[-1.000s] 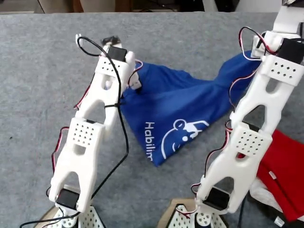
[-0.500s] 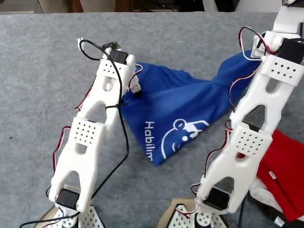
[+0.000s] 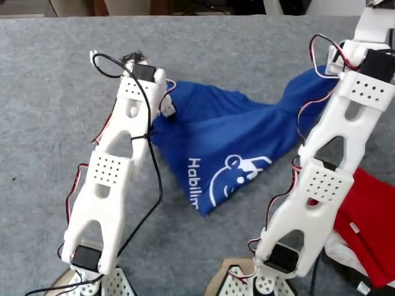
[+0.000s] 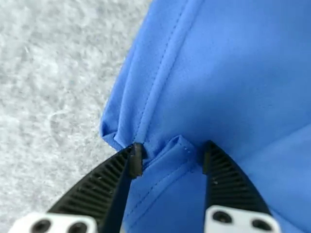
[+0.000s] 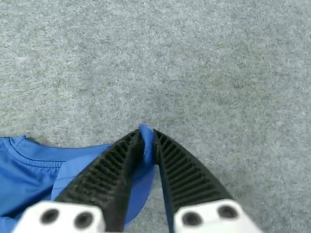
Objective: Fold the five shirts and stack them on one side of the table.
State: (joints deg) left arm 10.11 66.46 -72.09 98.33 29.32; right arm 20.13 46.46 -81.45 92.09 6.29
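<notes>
A blue shirt [image 3: 234,142] with a white print lies crumpled across the middle of the grey table. My left gripper [image 4: 172,158] is at the shirt's left corner, open. Its two black fingertips [image 4: 136,158] press on the cloth on either side of a small raised fold of hem [image 4: 177,143]. In the high view this gripper [image 3: 165,102] sits at the shirt's upper left edge. My right gripper [image 5: 147,141] is shut on the blue shirt's far right end, which is lifted off the table below the right arm [image 3: 358,92].
A red shirt [image 3: 370,222] lies at the table's right edge beside the right arm's base, with white cloth [image 3: 339,250] under it. Bare grey felt [image 3: 55,92] stretches to the left and along the far side.
The left arm has shifted a little to the left and away, and the shirt's left corner has bunched and moved slightly with it. The right arm has kept still.
</notes>
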